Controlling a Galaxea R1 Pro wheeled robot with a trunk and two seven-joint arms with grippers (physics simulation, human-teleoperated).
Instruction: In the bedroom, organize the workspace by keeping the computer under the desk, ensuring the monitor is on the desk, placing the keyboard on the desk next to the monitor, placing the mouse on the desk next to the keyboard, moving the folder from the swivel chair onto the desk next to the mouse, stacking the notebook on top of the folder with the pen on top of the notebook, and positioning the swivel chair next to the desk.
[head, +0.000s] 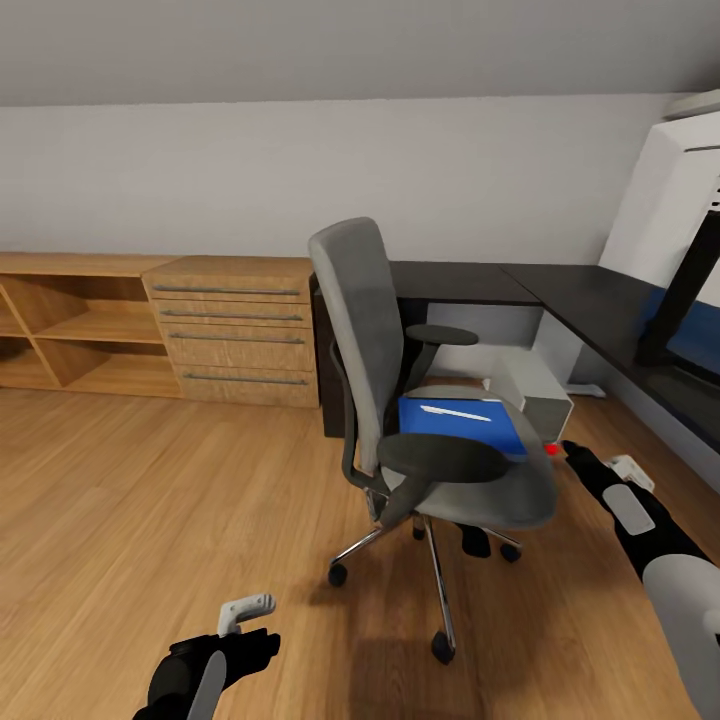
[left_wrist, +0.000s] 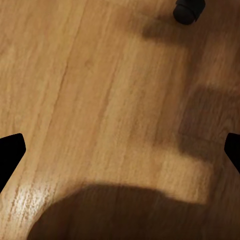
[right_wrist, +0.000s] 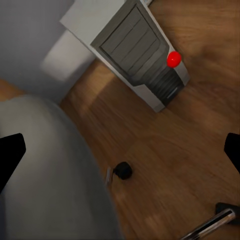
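Swivel chair (head: 440, 440) and computer (head: 535, 395) on light wood floor (head: 150, 500).

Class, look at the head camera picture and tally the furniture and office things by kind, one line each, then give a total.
Swivel chair: 1
Desk: 1
Wooden drawer unit: 1
Open wooden shelf unit: 1
Computer: 1
Monitor: 1
Blue folder: 1
Pale pen-like item on the folder: 1
Total: 8
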